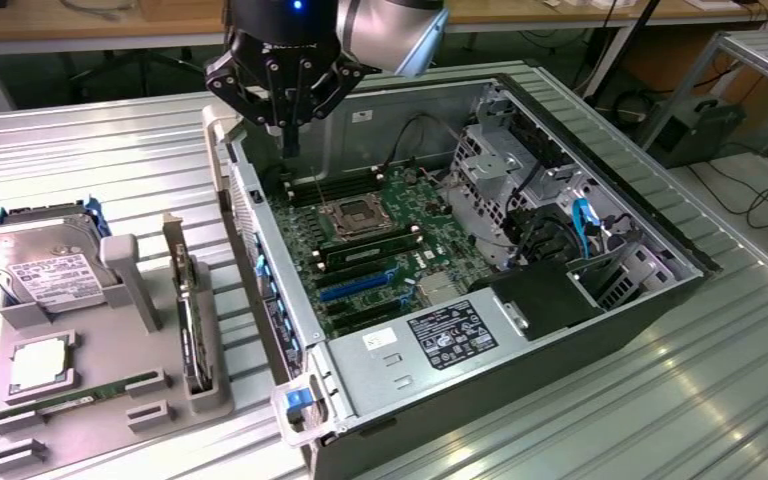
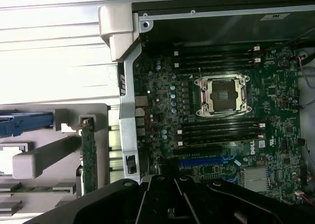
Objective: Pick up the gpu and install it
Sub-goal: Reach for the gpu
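Note:
The gpu (image 1: 195,322) is a thin dark card standing on edge in a slot of the grey holder (image 1: 97,440), at the exterior view's left, with its silver bracket strip at the far end. The wrist view also shows the gpu (image 2: 89,157) edge-on beside the case wall. My gripper (image 1: 288,148) hangs shut and holds nothing. It is above the far left corner of the open computer case (image 1: 267,262), well away from the card. In the wrist view my gripper (image 2: 170,184) is over the motherboard (image 2: 275,101), near the blue slot (image 2: 206,161).
On the grey holder there are also a silver hard drive (image 1: 45,268) with a blue clip, a processor chip (image 1: 40,366) and a green RAM stick (image 1: 75,396). Inside the case are the processor socket (image 1: 356,215), blue card slots (image 1: 357,287), cables and a power supply (image 1: 444,335).

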Tool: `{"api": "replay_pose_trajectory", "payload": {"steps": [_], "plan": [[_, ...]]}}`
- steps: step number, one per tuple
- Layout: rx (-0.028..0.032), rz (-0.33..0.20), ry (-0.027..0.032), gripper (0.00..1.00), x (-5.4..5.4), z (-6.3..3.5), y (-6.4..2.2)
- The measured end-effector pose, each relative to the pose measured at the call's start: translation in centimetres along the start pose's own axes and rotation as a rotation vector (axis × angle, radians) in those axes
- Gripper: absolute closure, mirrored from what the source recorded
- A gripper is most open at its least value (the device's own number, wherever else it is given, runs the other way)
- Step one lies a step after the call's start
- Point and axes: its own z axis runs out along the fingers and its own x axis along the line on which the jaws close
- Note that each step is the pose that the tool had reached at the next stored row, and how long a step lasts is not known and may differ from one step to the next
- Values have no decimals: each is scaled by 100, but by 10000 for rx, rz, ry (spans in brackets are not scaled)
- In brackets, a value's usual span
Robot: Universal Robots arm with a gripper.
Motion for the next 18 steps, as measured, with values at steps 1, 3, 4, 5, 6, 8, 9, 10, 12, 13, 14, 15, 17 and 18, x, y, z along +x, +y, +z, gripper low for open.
{"api": "replay_pose_trajectory", "payload": {"steps": [1,3,4,5,6,8,9,10,12,13,14,15,17,18], "plan": [[1,0,1,89,8,-1,0],[0,0,0,89,22,-1,-1],[0,0,1,89,30,-1,-2],[0,0,0,89,38,-1,-3],[0,0,1,89,47,-2,-3],[0,0,0,89,64,-2,-5],[1,0,0,89,72,-2,-5],[0,0,0,89,80,-2,-6],[-1,0,0,89,94,-2,-7],[0,0,0,89,102,-3,-7],[0,0,0,89,115,-3,-8],[0,0,1,89,123,-4,-9],[0,0,0,89,139,-4,-10],[0,0,0,89,146,-4,-11]]}}
